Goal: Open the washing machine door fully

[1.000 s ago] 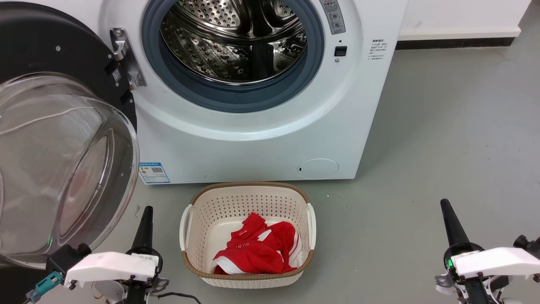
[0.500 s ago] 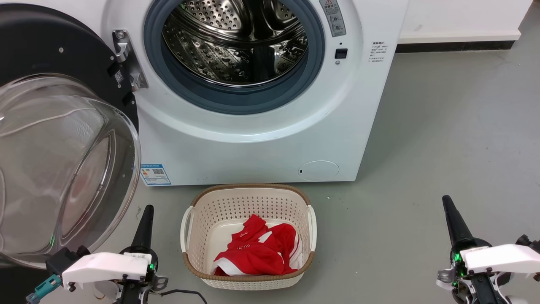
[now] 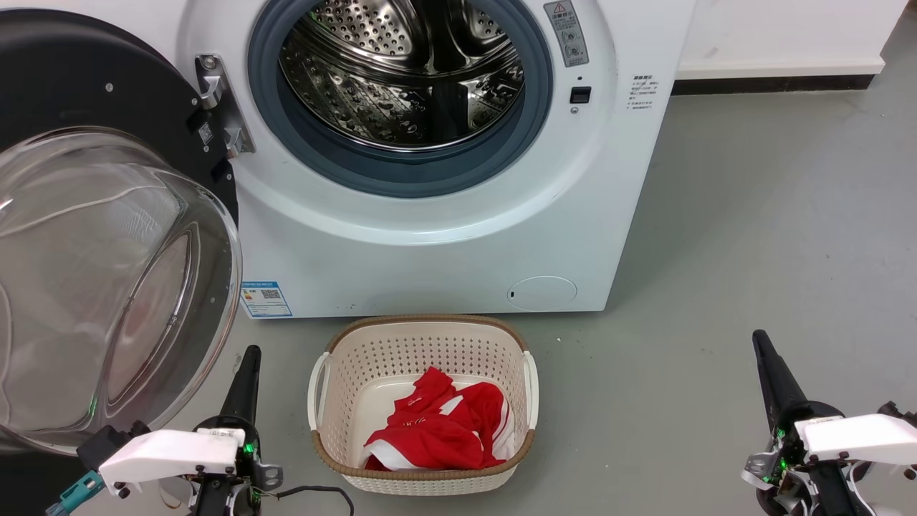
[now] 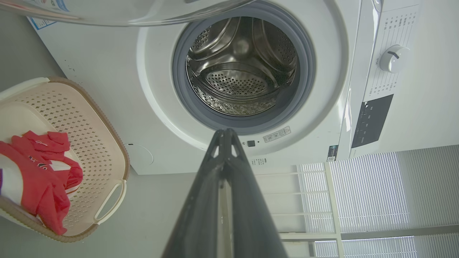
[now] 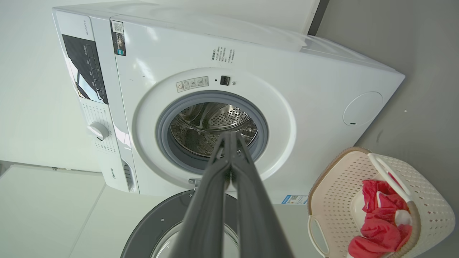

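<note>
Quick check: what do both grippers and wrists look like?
The left gripper and right gripper each have long, tapering dark fingers under a white wrist housing with green lights. The left wrist carries a teal connector and a black cable.

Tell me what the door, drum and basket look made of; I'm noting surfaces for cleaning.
Door: glossy black rim, probably plastic, around a clear bowl, glass or plastic, see-through with reflections. Drum: shiny perforated metal, likely stainless steel. Basket: matte cream plastic with punched holes, brown woven-look rim.

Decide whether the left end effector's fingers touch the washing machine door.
Apart. Head view shows grey floor between the left end effector's fingers and the washing machine door.
</note>
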Controlling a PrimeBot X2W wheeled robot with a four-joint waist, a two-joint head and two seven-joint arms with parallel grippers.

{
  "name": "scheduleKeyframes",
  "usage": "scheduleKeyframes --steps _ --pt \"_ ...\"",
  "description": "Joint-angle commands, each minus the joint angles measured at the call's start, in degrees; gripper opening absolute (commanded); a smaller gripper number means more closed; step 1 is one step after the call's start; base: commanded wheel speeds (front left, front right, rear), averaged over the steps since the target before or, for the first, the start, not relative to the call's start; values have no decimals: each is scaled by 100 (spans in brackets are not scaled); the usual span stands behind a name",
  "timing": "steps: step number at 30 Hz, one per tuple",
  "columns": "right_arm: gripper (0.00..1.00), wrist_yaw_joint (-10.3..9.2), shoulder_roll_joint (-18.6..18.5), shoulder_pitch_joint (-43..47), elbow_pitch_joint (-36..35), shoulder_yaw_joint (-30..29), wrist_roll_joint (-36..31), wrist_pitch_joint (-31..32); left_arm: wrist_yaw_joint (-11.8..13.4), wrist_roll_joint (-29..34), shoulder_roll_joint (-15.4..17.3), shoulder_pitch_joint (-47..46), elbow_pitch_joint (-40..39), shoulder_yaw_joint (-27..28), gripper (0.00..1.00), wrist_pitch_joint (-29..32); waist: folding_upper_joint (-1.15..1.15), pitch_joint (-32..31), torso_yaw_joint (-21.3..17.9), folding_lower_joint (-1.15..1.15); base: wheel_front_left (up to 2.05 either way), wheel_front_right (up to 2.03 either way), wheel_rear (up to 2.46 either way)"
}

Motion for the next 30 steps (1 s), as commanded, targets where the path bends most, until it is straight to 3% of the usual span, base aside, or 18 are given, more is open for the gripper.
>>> scheduleKeyframes --steps 1,30 --pt "0 0 -11 -113 2 -27 108 22 -25 -94 -1 -106 1 13 0 20 0 -3 1 0 0 0 0" --pt "0 0 28 -156 57 -159 1118 329 -130 -1146 -37 -118 56 117 0 292 0 -87 28 0 0 0 0"
